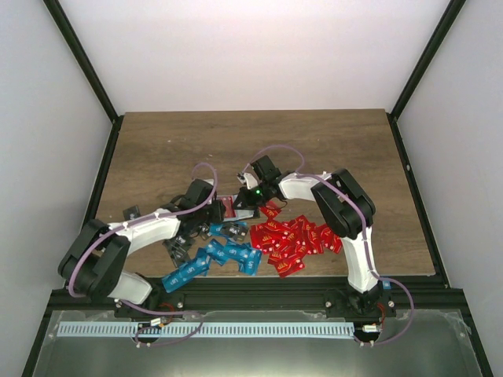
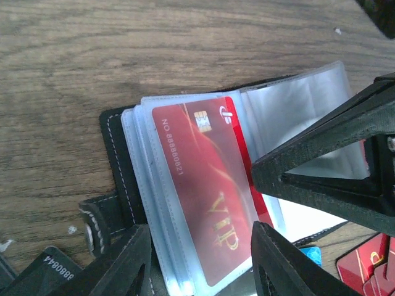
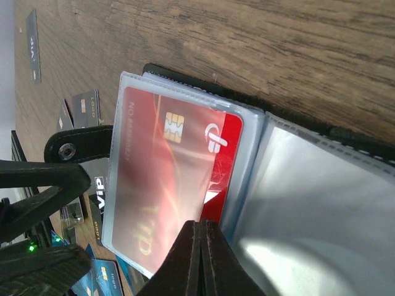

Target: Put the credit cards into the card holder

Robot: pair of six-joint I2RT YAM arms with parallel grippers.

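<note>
The card holder point(image 2: 114, 145) lies open on the wood, its clear sleeves fanned out. One red credit card point(image 2: 197, 185) with a chip and gold VIP lettering sits in the top sleeve, with a narrow strip of its edge showing beyond the plastic point(image 3: 225, 166). My left gripper point(image 2: 200, 265) is open, one finger on each side of that sleeve. My right gripper point(image 3: 202, 246) is shut, and its tip rests at the exposed edge of the red card. In the top view both grippers meet over the holder point(image 1: 233, 206).
Loose red cards point(image 1: 295, 239) lie in a heap to the right of the holder, blue cards point(image 1: 220, 255) trail toward the near edge, and dark cards point(image 1: 177, 247) sit under the left arm. A snap strap point(image 3: 74, 148) sticks out from the holder.
</note>
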